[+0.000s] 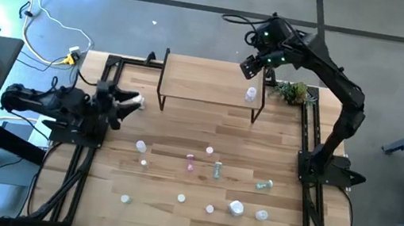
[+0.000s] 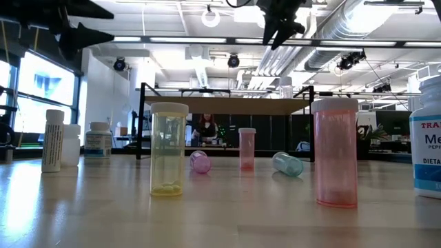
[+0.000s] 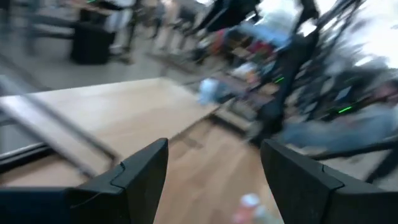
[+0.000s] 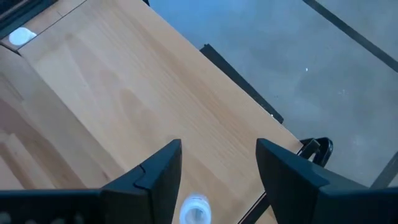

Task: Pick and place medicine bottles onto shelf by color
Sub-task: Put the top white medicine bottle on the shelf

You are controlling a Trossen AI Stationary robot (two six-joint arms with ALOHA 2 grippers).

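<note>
Left gripper (image 1: 133, 101) sat at the table's left edge, near the shelf's left legs, fingers (image 3: 144, 171) spread wide with nothing between them; its arm was held well above the left frame rail. Shelf (image 1: 211, 78) stood at the far middle of the table (image 1: 174, 137), light-wood board on thin black legs. One white-capped clear bottle (image 1: 250, 95) stood upright on the shelf near its right end (only bottle on the board that I could see). Right gripper (image 1: 251, 66) hung above that right end, clear of the bottle and not touching it, fingers (image 4: 158, 171) apart and holding nothing; the bottle showed just below and between them in the right wrist view (image 4: 195, 209). Rest of the medicine bottles were spread mostly over the near half of the table: a white-capped one (image 1: 141, 146) left of centre, a pink one (image 1: 190, 162) and a green one (image 1: 217, 170) near the middle, a green one lying on its side (image 1: 263, 185) further right, and a wider white jar (image 1: 236, 208) near the front edge with small white ones beside it. Green plant sprig (image 1: 292, 91) sat just right of the shelf.
</note>
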